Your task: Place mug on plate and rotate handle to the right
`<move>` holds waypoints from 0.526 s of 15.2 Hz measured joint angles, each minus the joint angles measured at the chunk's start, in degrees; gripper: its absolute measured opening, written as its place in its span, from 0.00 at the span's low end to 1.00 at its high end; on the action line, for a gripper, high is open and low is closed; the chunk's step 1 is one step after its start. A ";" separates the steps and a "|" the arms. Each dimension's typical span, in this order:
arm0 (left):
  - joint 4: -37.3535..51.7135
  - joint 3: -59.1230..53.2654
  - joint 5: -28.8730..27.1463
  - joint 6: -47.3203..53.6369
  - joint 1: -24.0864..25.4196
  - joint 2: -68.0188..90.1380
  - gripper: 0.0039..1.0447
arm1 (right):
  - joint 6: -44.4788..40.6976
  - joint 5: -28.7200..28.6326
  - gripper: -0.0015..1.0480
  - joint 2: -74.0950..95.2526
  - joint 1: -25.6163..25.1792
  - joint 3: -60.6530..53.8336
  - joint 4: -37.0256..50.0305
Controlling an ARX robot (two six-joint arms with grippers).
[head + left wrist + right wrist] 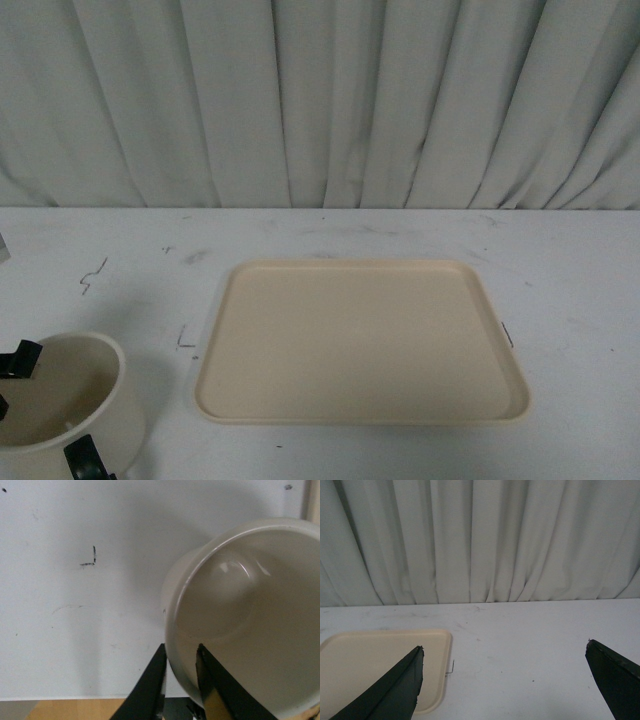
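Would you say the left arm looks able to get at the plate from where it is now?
Probably yes. The left gripper is closing on the mug at its rim, and the plate lies bare just to the mug's right, with only open table between them.

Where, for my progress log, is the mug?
Front view, lower left: the mug, its rim between the left gripper's closing fingers, is left of the plate.

Plate mid-table, curtain behind. Mug left of plate, nearer me, off it. My left gripper astride mug wall: one finger inside, one outside.
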 joint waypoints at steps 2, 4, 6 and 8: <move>-3.21 1.20 -0.48 0.33 -2.60 -4.83 0.02 | 0.00 0.02 0.94 0.00 0.00 0.00 -0.02; -4.26 6.01 -0.61 0.28 -7.02 -5.60 0.02 | -0.02 0.00 0.94 0.00 0.00 0.00 0.00; -4.96 11.93 -0.52 0.04 -14.34 -3.80 0.02 | 0.00 0.00 0.94 0.00 0.00 0.00 -0.02; -4.90 16.26 -0.55 0.04 -19.78 -0.28 0.02 | 0.00 0.00 0.94 0.00 0.00 0.00 0.00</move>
